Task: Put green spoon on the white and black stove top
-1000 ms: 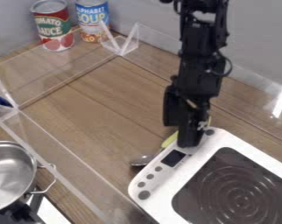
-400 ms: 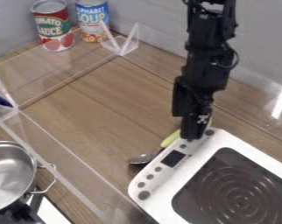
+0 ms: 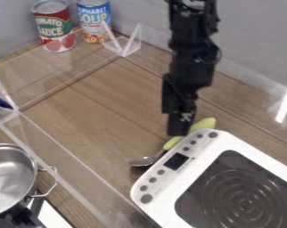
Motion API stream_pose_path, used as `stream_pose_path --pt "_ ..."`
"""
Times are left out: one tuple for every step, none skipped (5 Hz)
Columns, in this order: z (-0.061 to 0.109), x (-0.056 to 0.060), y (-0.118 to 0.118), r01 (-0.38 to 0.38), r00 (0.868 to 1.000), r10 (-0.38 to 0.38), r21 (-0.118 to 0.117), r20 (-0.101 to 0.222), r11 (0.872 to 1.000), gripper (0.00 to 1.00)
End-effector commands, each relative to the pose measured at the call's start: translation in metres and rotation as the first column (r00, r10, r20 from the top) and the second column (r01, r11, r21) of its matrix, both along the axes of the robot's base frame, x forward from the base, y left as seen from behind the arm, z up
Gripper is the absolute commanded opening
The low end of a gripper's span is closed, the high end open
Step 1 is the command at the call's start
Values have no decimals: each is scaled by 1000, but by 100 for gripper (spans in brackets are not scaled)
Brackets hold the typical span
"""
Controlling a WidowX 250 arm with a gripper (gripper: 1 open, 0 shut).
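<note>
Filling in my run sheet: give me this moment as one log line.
gripper: open, holding nothing | green spoon: on wooden table, handle tip at stove edge | white and black stove top: bare | placement: not done

Black arm, boxy stacked segments, exposed cables along side; black claw with narrow fingers.
</note>
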State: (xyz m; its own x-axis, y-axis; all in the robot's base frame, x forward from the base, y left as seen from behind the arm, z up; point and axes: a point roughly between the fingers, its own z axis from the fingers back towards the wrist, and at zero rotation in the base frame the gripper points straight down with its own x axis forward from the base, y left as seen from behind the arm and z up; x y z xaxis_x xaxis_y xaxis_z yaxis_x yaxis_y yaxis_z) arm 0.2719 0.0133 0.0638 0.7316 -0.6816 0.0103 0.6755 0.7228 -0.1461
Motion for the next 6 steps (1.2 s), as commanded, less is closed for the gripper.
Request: stream_pose_path --pt "22 -2 13 2 995 -4 21 102 1000 100" --pt "2 -4 14 -25 990 22 20 136 999 100" --pt "-17 -10 11 -39 985 35 20 167 999 100" --pt "-20 -13 14 -33 980 30 9 195 999 100" --pt "-17 -17 15 -34 978 33 -1 205 999 100" --pt "-14 -20 16 -38 978 41 -15 206 999 100"
